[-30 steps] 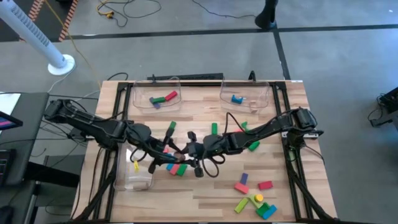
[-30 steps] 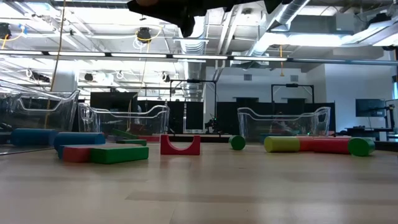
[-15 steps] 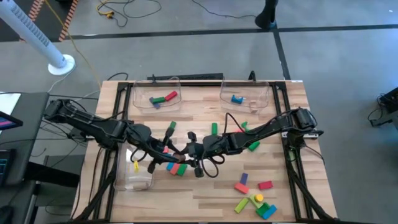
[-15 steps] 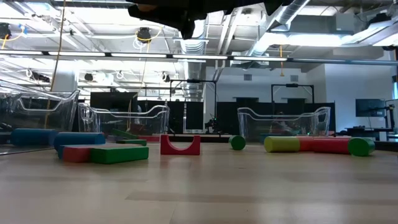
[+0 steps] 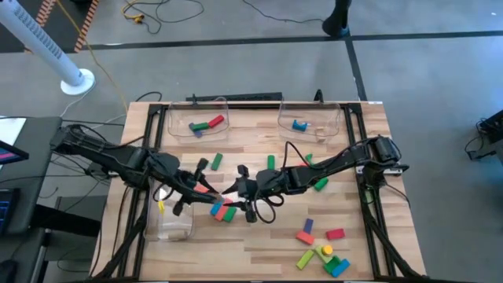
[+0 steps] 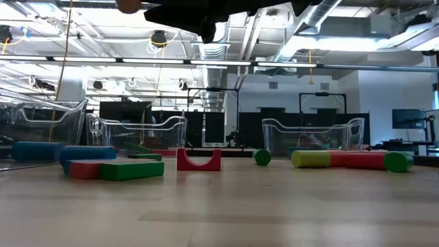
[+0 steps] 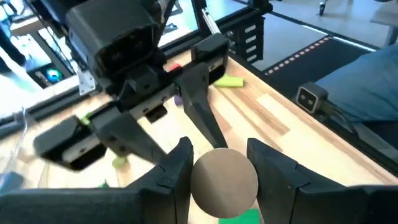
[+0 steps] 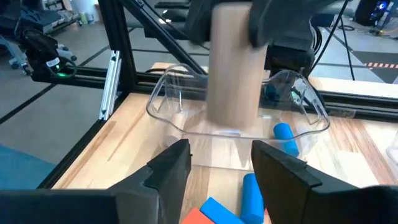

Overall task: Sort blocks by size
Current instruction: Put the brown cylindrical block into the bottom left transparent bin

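Observation:
A plain wood cylinder (image 7: 224, 183) is up in the air over the table's middle, with my left gripper (image 7: 222, 155) shut on it. The right wrist view shows the cylinder (image 8: 235, 74) upright in front of a clear bin. My right gripper (image 8: 221, 152) faces it from the table's right, open, with nothing between its fingers. In the high view my left gripper (image 5: 201, 183) and my right gripper (image 5: 236, 189) stand a little apart. Red, green and blue blocks (image 5: 223, 210) lie flat on the table just below them. My left gripper pinches the cylinder's round side (image 7: 202, 180) between its two fingers, near its upper end. The fingers come from the table's left, slanting slightly down. The cylinder stands about upright below them, lifted clear of the table.
Clear bins stand at the far left (image 5: 196, 122), the far right (image 5: 309, 119) and the left side (image 5: 169, 218), the two far ones with blocks in them. Green blocks (image 5: 271, 163) lie mid-table and a mixed cluster (image 5: 322, 253) near the front right. Blue cylinders (image 8: 283, 134) lie ahead of my right gripper.
My left gripper has drawn back toward the table's left edge with the wood cylinder, away from my right gripper, which has stayed where it was. In the low view the cylinder's end at the top has shifted left.

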Robot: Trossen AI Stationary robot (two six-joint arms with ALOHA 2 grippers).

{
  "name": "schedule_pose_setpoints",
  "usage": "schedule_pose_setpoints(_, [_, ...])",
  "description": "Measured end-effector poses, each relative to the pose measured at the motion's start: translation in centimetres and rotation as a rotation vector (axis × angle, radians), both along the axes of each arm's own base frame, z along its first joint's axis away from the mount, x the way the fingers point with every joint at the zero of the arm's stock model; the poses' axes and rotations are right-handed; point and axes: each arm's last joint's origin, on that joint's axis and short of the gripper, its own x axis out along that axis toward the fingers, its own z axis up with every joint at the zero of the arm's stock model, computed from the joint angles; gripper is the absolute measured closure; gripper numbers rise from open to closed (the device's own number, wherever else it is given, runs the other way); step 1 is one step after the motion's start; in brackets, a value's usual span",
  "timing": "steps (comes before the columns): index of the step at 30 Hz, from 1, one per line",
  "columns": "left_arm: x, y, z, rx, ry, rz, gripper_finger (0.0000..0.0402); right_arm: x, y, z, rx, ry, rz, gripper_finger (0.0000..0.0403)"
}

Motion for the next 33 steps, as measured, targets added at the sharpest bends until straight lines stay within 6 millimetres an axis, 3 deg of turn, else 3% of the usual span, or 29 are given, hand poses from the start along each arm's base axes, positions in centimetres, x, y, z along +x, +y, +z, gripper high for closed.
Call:
schedule_pose_setpoints(7, [-2.9, 0.9, -0.4, -0.037, 0.162, 0.075, 0.0276, -0.2, -0.3, -0.9, -0.017, 0.096, -0.007, 0.0196])
schedule_pose_setpoints(15, [-5.3, 1.6, -2.4, -0.098, 0.477, 0.212, 0.0276, -0.9, -0.3, -2.3, -0.03, 0.259, -0.013, 0.0196])
schedule_pose_setpoints(29, [-6.7, 1.2, -8.7, -0.15, 0.771, 0.356, 0.0267, -2.5, 0.7, -4.1, -0.042, 0.492, -0.009, 0.0195])
schedule_pose_setpoints(33, [-6.5, 1.1, -8.8, -0.182, 0.776, 0.376, 0.0259, -3.0, 1.3, -4.5, -0.037, 0.546, -0.006, 0.0195])
